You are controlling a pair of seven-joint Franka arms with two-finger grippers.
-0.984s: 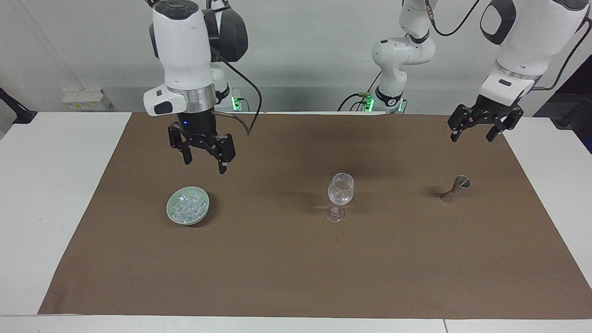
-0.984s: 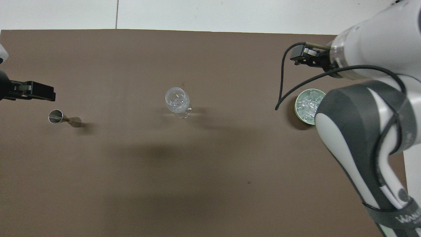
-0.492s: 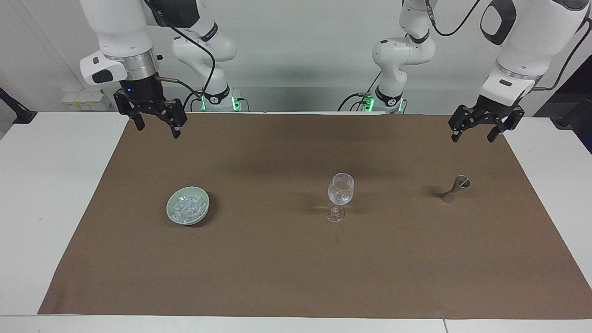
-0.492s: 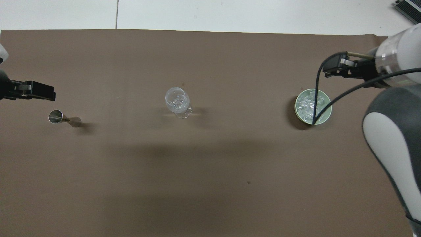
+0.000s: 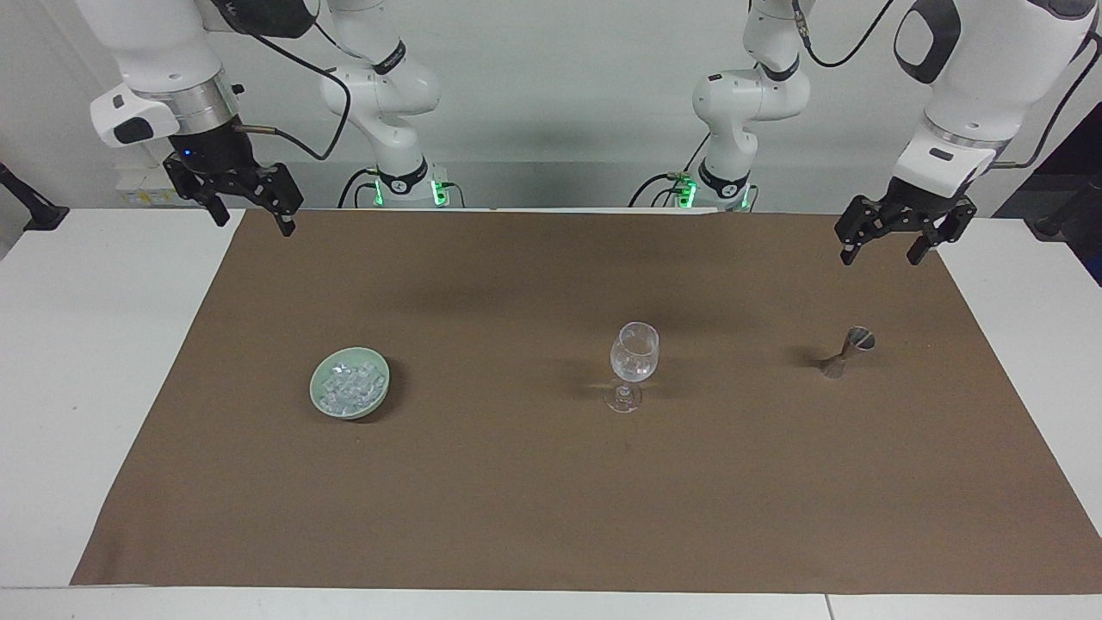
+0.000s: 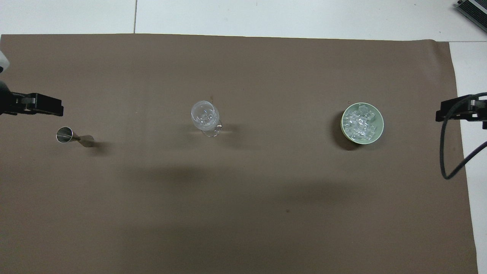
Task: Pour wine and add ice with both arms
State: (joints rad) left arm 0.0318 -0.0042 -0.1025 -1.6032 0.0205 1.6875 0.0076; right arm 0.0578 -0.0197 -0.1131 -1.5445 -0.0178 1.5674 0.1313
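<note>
1. Since a second ago the right gripper (image 5: 247, 207) has pulled up and away from the green dish (image 5: 380, 394) and now hangs over the brown mat's (image 5: 516, 499) edge at the right arm's end of the table, jaws apart and empty.
2. Left gripper (image 5: 887, 243) has not shifted — it hangs over the mat's edge at the left arm's end, jaws apart, holding nothing.
3. Ice (image 5: 349, 387) lies heaped in the dish, toward the right arm's end of the mat.
4. A stemmed glass (image 5: 633, 362) stands upright mid-mat with a few clear pieces in its bowl.
5. A small metal measuring cup (image 5: 848, 351) stands tilted-looking near the left arm's end — nothing lies between these things.
</note>
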